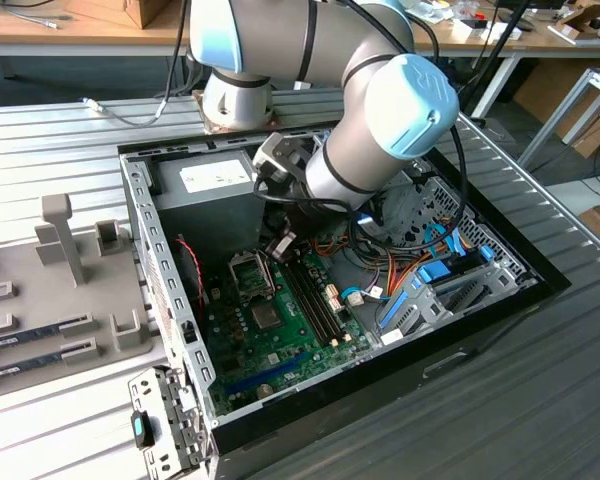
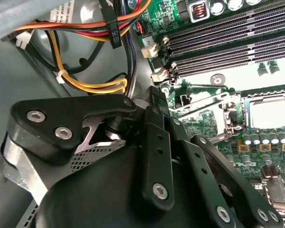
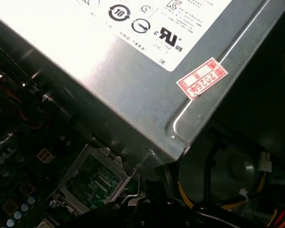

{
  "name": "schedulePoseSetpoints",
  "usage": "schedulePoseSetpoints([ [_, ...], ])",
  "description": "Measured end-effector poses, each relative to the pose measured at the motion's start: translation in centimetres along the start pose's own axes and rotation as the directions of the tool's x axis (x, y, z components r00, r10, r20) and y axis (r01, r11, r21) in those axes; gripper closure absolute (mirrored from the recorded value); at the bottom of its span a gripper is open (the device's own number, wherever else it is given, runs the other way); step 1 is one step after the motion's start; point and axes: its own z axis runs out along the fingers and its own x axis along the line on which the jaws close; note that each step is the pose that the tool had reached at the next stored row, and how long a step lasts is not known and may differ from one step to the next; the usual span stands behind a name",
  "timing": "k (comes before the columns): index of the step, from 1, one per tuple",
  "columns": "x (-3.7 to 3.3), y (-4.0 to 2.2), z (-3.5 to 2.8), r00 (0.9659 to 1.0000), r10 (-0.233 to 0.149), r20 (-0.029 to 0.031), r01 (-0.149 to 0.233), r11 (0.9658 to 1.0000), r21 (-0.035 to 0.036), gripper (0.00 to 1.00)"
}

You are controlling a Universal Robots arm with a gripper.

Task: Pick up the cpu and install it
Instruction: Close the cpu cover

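the tip of the black gripper point(image 1: 280, 243) hangs just above the square metal-framed cpu socket point(image 1: 250, 272) in the exterior view. it is tucked under the one grey and light-blue robot arm point(image 1: 380, 120), and it is fully shut, but whether it has hold of anything cannot be told. the cpu itself cannot be made out with any certainty. in the second wrist view the socket's point(image 2: 270, 111) middle is washed out to white, and in the first wrist view the socket point(image 3: 92, 183) shows a green patterned surface inside its frame, partly cut off by the dark gripper body.

one open black computer case point(image 1: 145, 230) holds the green motherboard point(image 1: 280, 340). long black memory slots point(image 2: 228, 33) run beside the socket; their count is hard to fix. a bundle of yellow, orange and black cables point(image 2: 85, 85) lies farther from the socket than the slots.

the grey metal power supply box point(image 3: 133, 85) stands next to the socket. it carries one white printed label point(image 3: 147, 23) and one red-and-white sticker point(image 3: 202, 77).
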Motion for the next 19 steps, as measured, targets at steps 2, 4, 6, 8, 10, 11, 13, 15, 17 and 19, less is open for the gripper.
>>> schedulePoseSetpoints([
  [2, 0.04, 0.01, 0.08, 1.0, 0.0, 0.0009, 0.0, 1.0, -0.0012, 0.89],
  [4, 0.09, 0.01, 0.17, 1.0, -0.001, 0.0022, 0.001, 1.0, -0.003, 0.89],
  [6, 0.13, 0.03, 0.26, 1.0, -0.002, 0.0036, 0.002, 1.0, -0.005, 0.89],
  [8, 0.17, 0.02, 0.37, 1.0, -0.003, 0.0058, 0.003, 1.0, -0.0077, 0.89],
  [10, 0.2, -0.01, 0.48, 1.0, -0.004, 0.0077, 0.004, 0.9999, -0.0102, 0.89],
  [11, 0.21, -0.01, 0.51, 1.0, -0.004, 0.0082, 0.004, 0.9999, -0.011, 0.89],
  [13, 0.27, 0.02, 0.59, 0.9999, -0.004, 0.0096, 0.004, 0.9999, -0.0126, 0.89],
  [15, 0.36, 0.07, 0.65, 0.9999, -0.005, 0.0101, 0.005, 0.9999, -0.0136, 0.89],
  [17, 0.41, 0.09, 0.68, 0.9999, -0.006, 0.0099, 0.006, 0.9999, -0.0137, 0.89],
  [19, 0.48, 0.13, 0.69, 0.9999, -0.007, 0.0094, 0.007, 0.9999, -0.0138, 0.89],
])
